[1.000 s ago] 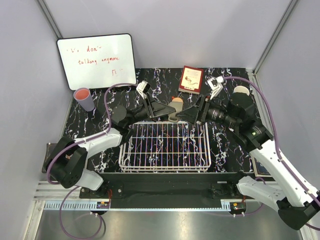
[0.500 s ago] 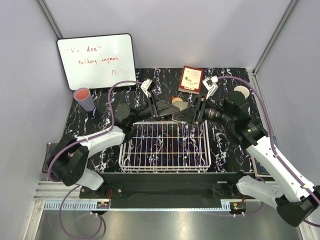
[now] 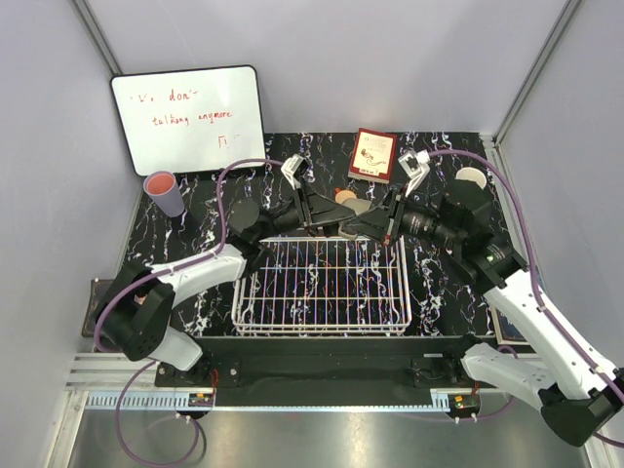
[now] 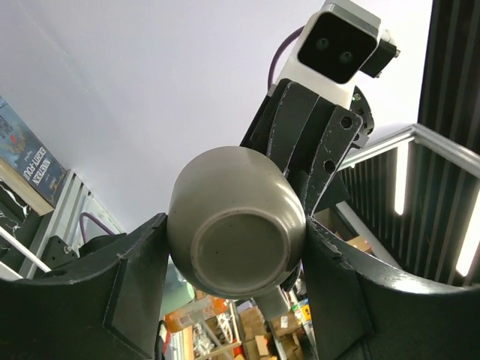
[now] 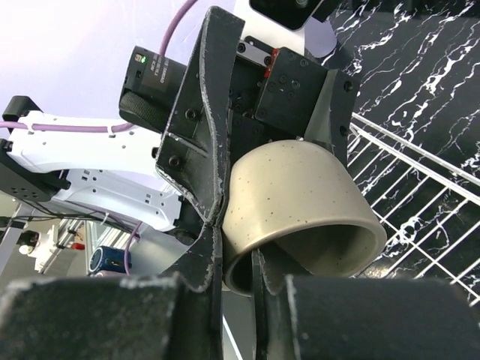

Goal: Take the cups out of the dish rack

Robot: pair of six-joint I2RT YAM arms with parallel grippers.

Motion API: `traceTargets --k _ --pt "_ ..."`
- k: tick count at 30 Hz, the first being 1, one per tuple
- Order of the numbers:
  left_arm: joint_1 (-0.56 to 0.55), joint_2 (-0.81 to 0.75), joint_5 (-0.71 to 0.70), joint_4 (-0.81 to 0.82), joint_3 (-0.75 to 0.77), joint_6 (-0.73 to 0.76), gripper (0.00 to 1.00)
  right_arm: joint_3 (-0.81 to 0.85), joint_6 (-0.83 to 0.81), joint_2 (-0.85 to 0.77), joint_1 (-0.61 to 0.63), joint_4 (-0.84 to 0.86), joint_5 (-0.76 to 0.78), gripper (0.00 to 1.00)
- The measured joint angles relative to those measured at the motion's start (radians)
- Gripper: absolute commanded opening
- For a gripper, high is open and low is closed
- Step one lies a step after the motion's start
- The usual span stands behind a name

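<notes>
Presently the dish rack (image 3: 292, 283) is noted below both grippers. The left gripper (image 4: 234, 225) is clamped across the grey-olive cup (image 5: 300, 202), the right gripper (image 5: 236, 255) pinched on its rim. Upon left release, pivoting or dropping is judged possible.

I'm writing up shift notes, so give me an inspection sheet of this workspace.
Surface: black white-veined tabletop, no spills seen.
Job's things: white wire dish rack, no cups seen inside; grey-olive speckled ceramic cup held up near its far edge; lavender plastic tumbler standing far left.
Clutter: red book; white whiteboard with red writing.
Claws: left claw grips the cup's body; right claw pinches its rim.
Cables: purple cables loop from both wrists.
Surroundings: pale enclosure walls.
</notes>
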Motion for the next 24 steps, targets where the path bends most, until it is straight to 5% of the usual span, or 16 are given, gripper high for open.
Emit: traceTargets --k 3,9,13,20,24 --pt "0.011 -0.005 0.021 -0.044 0.022 0.050 0.85 0.000 -0.004 -0.025 0.003 -0.036 0.022 0.00" --pt "0.178 -0.038 0.032 -0.208 0.039 0.180 0.87 0.007 -0.019 -0.065 0.004 -0.189 0.108 0.00" --pt "0.277 -0.132 -0.099 -0.582 0.058 0.360 0.83 0.097 -0.063 -0.010 0.005 -0.356 0.297 0.00" --pt "0.212 -0.205 -0.499 -1.316 0.201 0.682 0.79 0.531 -0.141 0.477 -0.038 -0.602 0.681 0.00" --pt "0.173 -0.280 -0.673 -1.553 0.174 0.761 0.79 0.626 -0.142 0.734 -0.108 -0.662 0.753 0.00"
